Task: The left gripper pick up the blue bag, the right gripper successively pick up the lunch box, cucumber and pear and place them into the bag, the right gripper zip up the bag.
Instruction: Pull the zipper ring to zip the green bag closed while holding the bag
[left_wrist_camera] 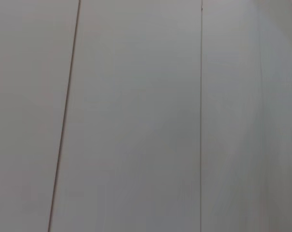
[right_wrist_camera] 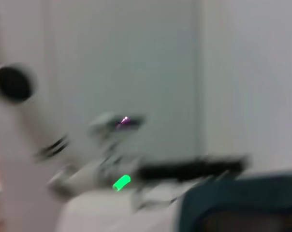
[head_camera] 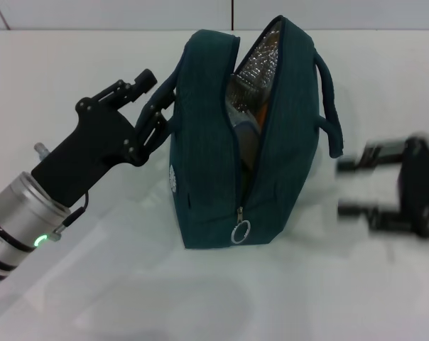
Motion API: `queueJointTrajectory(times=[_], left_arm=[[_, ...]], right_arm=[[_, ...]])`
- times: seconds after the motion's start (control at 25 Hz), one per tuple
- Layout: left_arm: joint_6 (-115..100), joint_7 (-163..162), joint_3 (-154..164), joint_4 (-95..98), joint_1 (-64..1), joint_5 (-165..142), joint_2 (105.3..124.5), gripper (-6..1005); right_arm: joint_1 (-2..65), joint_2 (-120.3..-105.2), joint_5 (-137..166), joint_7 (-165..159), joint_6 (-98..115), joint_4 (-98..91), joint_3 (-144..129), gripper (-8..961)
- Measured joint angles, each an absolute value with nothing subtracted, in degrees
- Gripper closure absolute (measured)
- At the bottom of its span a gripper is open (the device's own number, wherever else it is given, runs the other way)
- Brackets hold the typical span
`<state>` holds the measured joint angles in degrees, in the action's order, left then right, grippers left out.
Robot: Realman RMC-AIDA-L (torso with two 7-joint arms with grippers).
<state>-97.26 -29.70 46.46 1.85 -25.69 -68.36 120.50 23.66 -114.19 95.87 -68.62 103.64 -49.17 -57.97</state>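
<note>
The blue bag (head_camera: 214,177) stands upright in the middle of the white table, its top unzipped and silver lining showing. Its zipper pull ring (head_camera: 241,232) hangs low on the front end. Something orange and pale (head_camera: 244,114) shows inside; I cannot tell whether it is the lunch box. The cucumber and pear are out of view. My left gripper (head_camera: 156,98) is at the bag's left handle, part open. To the right of the bag, apart from it, my right gripper (head_camera: 346,186) is open and holds nothing. In the right wrist view the bag (right_wrist_camera: 242,205) shows as a blurred edge.
The bag's right handle (head_camera: 328,106) loops out toward the right gripper. The left arm's green light (right_wrist_camera: 121,182) shows blurred in the right wrist view. A pale wall with seams (left_wrist_camera: 201,116) fills the left wrist view. White table (head_camera: 94,298) lies in front of the bag.
</note>
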Motion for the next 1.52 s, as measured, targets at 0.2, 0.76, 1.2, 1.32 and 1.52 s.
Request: queueJointTrajectory(times=[0.2, 0.76, 1.2, 1.32, 1.52], left_arm=[[-97.4, -29.7, 46.3, 1.8, -26.2, -68.2, 120.5, 650], [-97.5, -29.7, 47.0, 1.8, -26.9, -68.8, 120.59, 476], [-97.5, -29.7, 47.9, 1.8, -27.1, -68.8, 120.59, 474], [-97.5, -29.7, 48.0, 1.8, -27.1, -68.8, 120.58, 474], [-97.5, -29.7, 48.0, 1.8, -27.1, -68.8, 120.58, 473]], right_arm=[[26.4, -115.33, 104.3, -70.8, 101.8, -47.0, -61.0, 454], [32.1, -116.14, 92.7, -70.6, 82.3, -34.3, -79.1, 471], [32.7, -116.19, 82.7, -70.6, 74.0, -34.9, -93.8, 485], [32.6, -116.18, 80.8, -69.7, 73.2, -34.9, -94.8, 488], [32.7, -116.19, 78.2, -68.1, 72.3, -34.8, -97.5, 494]])
